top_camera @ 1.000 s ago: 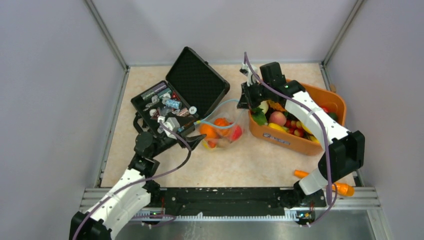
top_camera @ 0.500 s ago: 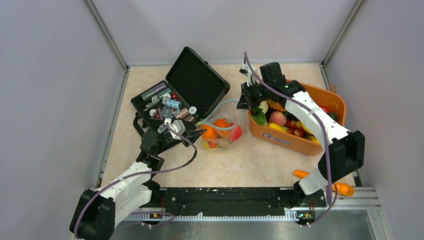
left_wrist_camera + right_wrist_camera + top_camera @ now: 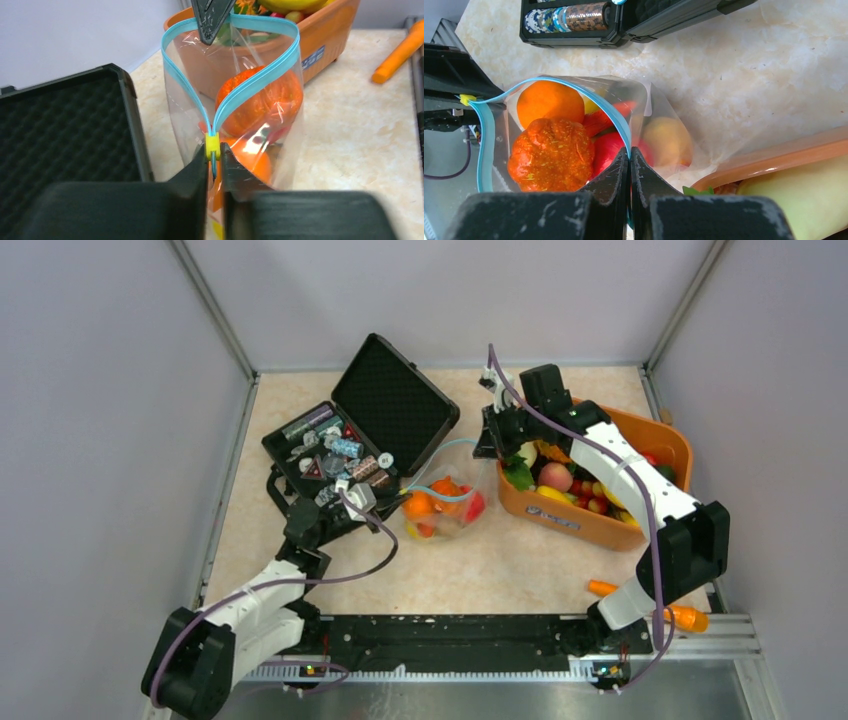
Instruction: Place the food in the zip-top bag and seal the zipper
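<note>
- The zip-top bag (image 3: 447, 508) lies mid-table, between the black case (image 3: 395, 405) on its left and the orange basket (image 3: 580, 523) on its right. The food (image 3: 551, 155) is already inside.
- Its zipper (image 3: 265, 20) runs from near-left to far-right and gapes in an open loop between the two grippers.
- The right gripper (image 3: 629, 156) is clamped on the zipper's far-right end, which likely anchors it.
- The left gripper (image 3: 214, 154) is pinched on the near-left end, right on the yellow slider (image 3: 212, 145). Sealing likely means drawing rightward along that axis.
</note>
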Tool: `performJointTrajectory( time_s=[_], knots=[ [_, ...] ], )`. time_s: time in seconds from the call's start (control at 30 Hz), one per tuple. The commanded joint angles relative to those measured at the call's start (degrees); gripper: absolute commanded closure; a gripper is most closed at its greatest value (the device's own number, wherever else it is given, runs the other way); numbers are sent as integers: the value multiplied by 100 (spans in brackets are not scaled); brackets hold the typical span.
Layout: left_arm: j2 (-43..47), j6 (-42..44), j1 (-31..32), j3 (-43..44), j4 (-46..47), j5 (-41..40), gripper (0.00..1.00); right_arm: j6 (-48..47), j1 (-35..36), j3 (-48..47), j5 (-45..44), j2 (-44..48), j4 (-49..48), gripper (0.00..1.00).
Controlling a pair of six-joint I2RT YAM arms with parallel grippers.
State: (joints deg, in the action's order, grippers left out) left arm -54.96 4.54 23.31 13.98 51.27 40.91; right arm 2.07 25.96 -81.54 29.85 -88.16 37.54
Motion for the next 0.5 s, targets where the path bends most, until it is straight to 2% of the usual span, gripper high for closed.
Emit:
performJointTrajectory(
  time_s=[0.0,0.03,0.13,0.2,0.3,0.4,0.47],
  knots=[
    [273,304,-22,104,-368,-146,74,-76,-60,-225,16,136,-93,100],
    [295,330,-20,106,-403,-209,64,-77,-57,-257,55,126,-82,99],
    [283,489,-24,118,-509,-258,62,-80,-61,-299,105,107,-64,99],
    [244,507,-20,110,-435,-287,65,-68,-60,-318,126,111,-55,99],
    [186,495,-20,135,-265,-308,79,-54,-64,-300,136,148,-81,99],
    [110,697,-20,250,-538,-263,100,-40,-57,-306,136,157,-78,99],
    [124,695,-22,223,-462,-310,100,-53,-64,-302,140,159,-57,99]
  ],
)
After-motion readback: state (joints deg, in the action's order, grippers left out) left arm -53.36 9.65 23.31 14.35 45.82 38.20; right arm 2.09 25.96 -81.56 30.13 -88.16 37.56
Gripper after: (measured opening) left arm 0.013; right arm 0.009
